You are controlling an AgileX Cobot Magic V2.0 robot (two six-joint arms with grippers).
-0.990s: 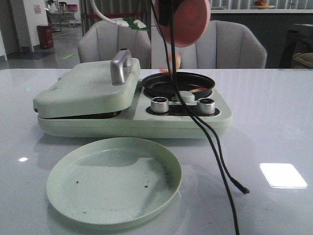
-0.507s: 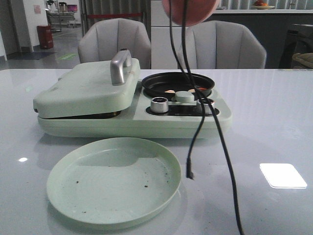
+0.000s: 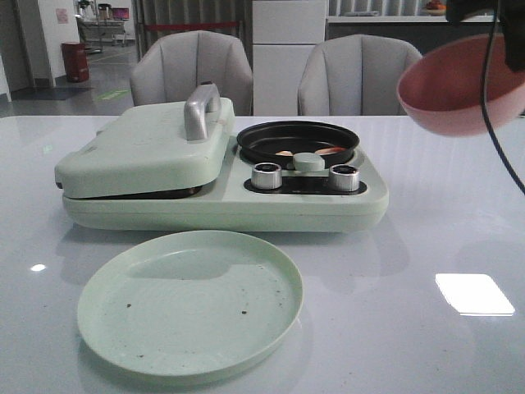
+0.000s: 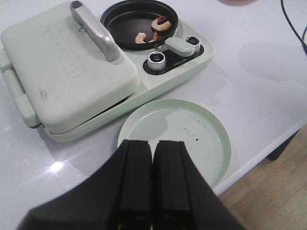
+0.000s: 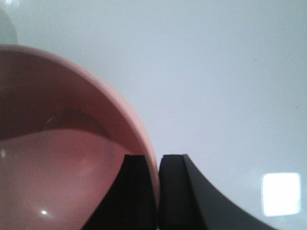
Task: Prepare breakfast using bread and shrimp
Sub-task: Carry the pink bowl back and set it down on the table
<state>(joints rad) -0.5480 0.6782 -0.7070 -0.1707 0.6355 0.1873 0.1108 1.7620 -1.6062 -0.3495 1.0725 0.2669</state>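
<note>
Front view shows one pale green breakfast maker (image 3: 221, 176) at the middle of the white table (image 3: 443, 213), with one closed lid (image 3: 139, 152) on its 9 o'clock half and one silver handle (image 3: 201, 111) on top of that lid. At the machine's 3 o'clock half sits one round black pan (image 3: 297, 141). Two silver knobs (image 3: 267, 176) stand at the pan's 6 o'clock edge, with one green pan handle (image 3: 309, 162) between them.

Two pieces of shrimp (image 4: 160, 24) lie inside the pan in the left wrist view, near each other toward the side nearest the knobs; in the front view they show only as small pale pink bits (image 3: 284, 153) just above the rim. No bread can be made out anywhere; the lid is down and hides whatever lies under it.

One empty green plate (image 3: 190, 302) lies on the table at 6 o'clock of the machine, apart from it, with a few dark crumbs on it.

One pink bowl (image 3: 459, 86) hangs in the air at 2 o'clock, well off to the side of the pan, tilted so its empty inside faces the camera. The right tool (image 5: 158, 189) is clenched on the bowl's rim, one finger inside and one outside. The left tool (image 4: 152, 184) is pressed together with nothing between its fingers, hovering above the near rim of the plate.

One black cable (image 3: 496, 123) hangs across the bowl. Two grey chairs (image 3: 193, 70) stand behind the table at 12 o'clock.
</note>
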